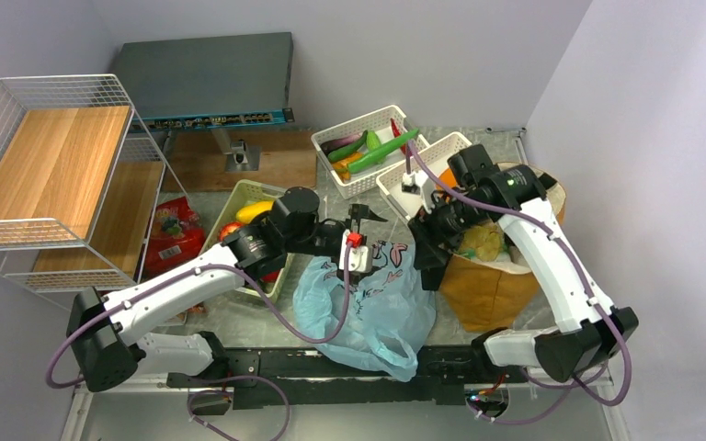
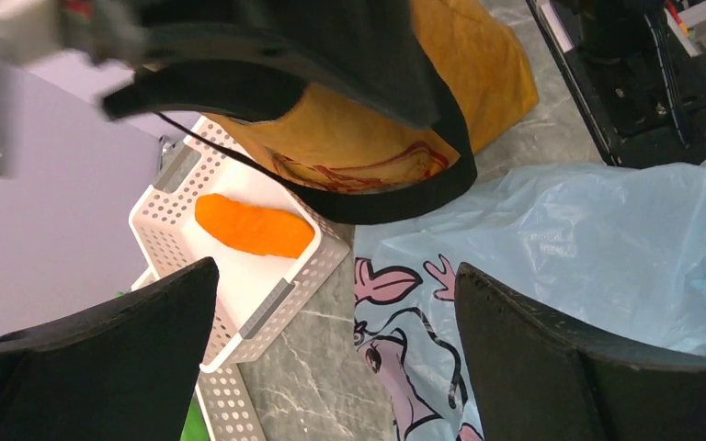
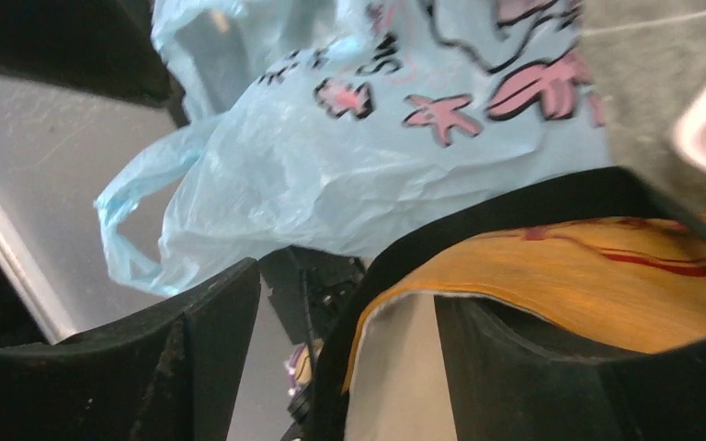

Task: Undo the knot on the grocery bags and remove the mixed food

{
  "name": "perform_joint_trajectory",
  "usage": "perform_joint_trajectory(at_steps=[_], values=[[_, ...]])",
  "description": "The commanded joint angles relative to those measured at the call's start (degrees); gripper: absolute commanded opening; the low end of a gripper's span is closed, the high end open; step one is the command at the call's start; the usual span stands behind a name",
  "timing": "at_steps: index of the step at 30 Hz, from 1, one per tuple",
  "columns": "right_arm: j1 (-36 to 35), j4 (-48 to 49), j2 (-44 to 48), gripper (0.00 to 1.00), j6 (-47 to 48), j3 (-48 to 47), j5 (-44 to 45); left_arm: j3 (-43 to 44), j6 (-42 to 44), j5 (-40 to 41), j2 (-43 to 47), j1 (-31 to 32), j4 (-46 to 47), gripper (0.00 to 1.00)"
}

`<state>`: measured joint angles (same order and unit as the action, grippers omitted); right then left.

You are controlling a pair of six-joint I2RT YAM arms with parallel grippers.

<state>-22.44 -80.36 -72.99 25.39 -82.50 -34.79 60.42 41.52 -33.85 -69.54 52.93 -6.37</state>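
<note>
- The canvas tote (image 1: 501, 280) stands upright with its mouth open upward. The blue plastic bag (image 1: 368, 308) lies slumped against the tote's left side, touching it.
- The right gripper (image 3: 349, 294) hangs at the tote's left edge with its 2 fingers (image 3: 193, 358) partly spread. The tote's black-edged rim (image 3: 478, 230) runs across the gap between them. It looks loose rather than pinched, though this close view leaves some doubt.
- The left gripper (image 2: 335, 276) hovers left of the tote, above the blue bag, spread wide and holding nothing.
- Something yellow (image 1: 483, 241) shows in the tote's mouth. A carrot (image 2: 253, 225) lies in a white basket (image 2: 152, 220) just behind the tote.
- The right arm is the nearer one to the tote's contents. They lie to the right of and below its fingers, past the rim.
</note>
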Motion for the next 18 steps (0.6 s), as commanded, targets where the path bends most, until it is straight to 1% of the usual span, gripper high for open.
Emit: perform_joint_trajectory(at_steps=[1,4,5,6,8,11,13,14,15,16,18], values=[[2.54,2.16,-0.53,0.72,-2.12,-14.14,4.64,0.27,3.67,-2.57,0.18,0.42,4.2,1.0],[9.21,-0.53,0.31,0.75,-3.42,-24.33,4.77,0.95,3.16,-2.5,-0.21,0.7,3.31,0.99],[11.34,-1.35,0.56,0.76,-3.98,-26.9,5.63,1.31,3.57,-2.54,-0.57,0.75,2.68,0.99],[12.1,-1.22,1.05,0.77,-5.09,-28.65,8.5,1.31,4.01,-2.46,-0.78,0.84,2.52,0.99],[13.96,2.5,3.61,0.8,-9.24,-29.77,17.3,0.93,4.98,-1.99,-1.06,1.04,2.96,1.0],[14.95,12.43,9.81,0.93,-15.15,-25.0,37.32,1.29,5.3,-1.63,-1.83,1.04,2.83,1.0],[15.54,13.11,10.08,0.97,-17.04,-23.08,51.67,1.86,5.26,-2.03,-2.45,1.04,2.49,0.99],[17.03,12.23,9.42,0.99,-17.08,-22.3,56.45,1.89,5.1,-2.2,-2.67,1.04,2.62,0.99],[19.67,11.55,8.88,0.99,-15.99,-21.17,58.82,1.85,4.84,-2.39,-2.93,1.04,2.9,0.99],[23.99,11.18,8.45,0.99,-14.98,-20.34,58.03,1.76,4.48,-2.52,-3.15,1.07,3.17,0.99],[34.73,10.88,7.39,1.0,-11.96,-19.51,52.65,1.78,4.02,-2.47,-3.61,1.06,3.5,0.99]])
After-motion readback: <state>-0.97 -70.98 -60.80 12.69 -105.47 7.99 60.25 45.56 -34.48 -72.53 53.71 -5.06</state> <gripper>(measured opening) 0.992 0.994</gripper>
